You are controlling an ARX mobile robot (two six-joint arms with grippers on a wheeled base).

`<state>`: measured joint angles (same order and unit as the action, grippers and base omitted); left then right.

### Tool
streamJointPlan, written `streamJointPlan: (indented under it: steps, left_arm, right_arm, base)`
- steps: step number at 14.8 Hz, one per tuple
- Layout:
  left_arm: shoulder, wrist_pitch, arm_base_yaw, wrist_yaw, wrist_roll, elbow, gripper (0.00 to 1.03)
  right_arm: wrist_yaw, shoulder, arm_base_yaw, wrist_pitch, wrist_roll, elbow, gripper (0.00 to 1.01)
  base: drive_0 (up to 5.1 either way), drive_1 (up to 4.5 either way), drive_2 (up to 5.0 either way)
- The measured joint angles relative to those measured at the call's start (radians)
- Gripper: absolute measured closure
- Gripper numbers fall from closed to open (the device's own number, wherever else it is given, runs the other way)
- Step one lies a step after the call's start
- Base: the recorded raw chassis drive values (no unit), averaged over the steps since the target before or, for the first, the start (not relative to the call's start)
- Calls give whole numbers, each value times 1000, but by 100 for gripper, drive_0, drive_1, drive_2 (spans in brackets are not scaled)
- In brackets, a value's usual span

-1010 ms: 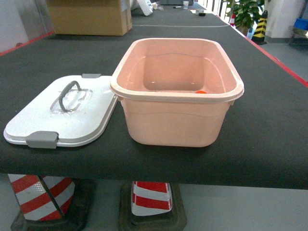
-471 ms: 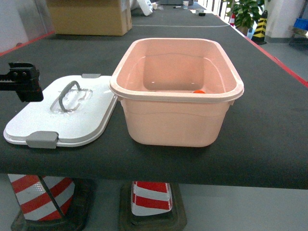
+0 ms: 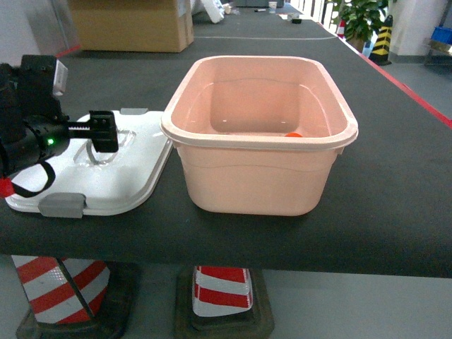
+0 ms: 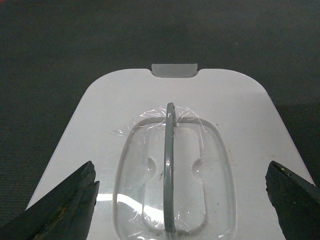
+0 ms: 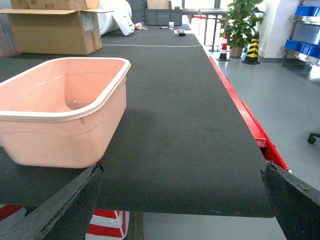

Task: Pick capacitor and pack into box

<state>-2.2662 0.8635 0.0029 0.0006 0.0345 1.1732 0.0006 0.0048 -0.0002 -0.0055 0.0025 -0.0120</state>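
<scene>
Most of the orange capacitor (image 3: 294, 134) is hidden behind the near wall of the box (image 3: 261, 176); only a small orange sliver is seen low on the box floor, toward the right of the head view, and its shape cannot be made out. The left arm is cut off by the left edge of that view, and the right arm is not seen there at all. In the right wrist view the right gripper (image 5: 182, 202) is shown only as two dark finger (image 5: 55, 210) tips in the lower corners, spread wide apart with nothing between them.

The left gripper (image 4: 180, 200) is held over the white lid (image 4: 240, 115), its fingers (image 4: 65, 205) spread wide at either lower corner of the left wrist view, grasping nothing. The grey handle (image 4: 170, 165) of the lid stands upright between them, in the lower centre of the frame, not touched. A grey clasp (image 4: 175, 70) is seen at the lid's far edge. The capacitor lies well apart from both grippers, inside the box to the right of the lid.

Lid and box are set side by side on a black-covered table (image 3: 395, 198) edged in red. A brown cardboard carton (image 3: 131, 25) stands at the upper left of the head view, a potted plant (image 3: 360, 18) at the upper right, and red-and-white cones (image 3: 222, 289) are seen below the table's edge.
</scene>
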Motion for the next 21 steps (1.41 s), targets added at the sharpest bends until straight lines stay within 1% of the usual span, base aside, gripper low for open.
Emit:
streamJointPlan:
  steps: [1,5,8,9,13,14,20,21]
  left_arm:
    - [-46,-24,-5,-4,1,51,5]
    - [-161,-88,-14,-4,2,186,5]
    - [-171,-126,-14,-6,3,228,37]
    - [-171,-138,-13,-5,5,238,50]
    - [-171,-157,2,-8,26,241,96]
    - [-171,-156,6,-3,26,241,101]
    - [-130,-164,26,-5,26,224,101]
    - [-35,-194,45,-15,18,205,101]
  right_arm:
    - [0,0,0,0,0,0,3]
    - [0,0,0,0,0,0,3]
    - [0,0,0,0,0,0,3]
    - [0,0,0,0,0,0,3]
    - [0,0,0,0,0,0,3]
    - [0,0,0,0,0,0,3]
    - [0,0,0,0,0,0,3]
    - [0,0,0,0,0,0,3]
  base:
    - [0,0,0]
    - [0,0,0]
    - [0,0,0]
    - [0,0,0]
    - [0,0,0]
    - [0,0,0]
    - [0,0,0]
    - [0,0,0]
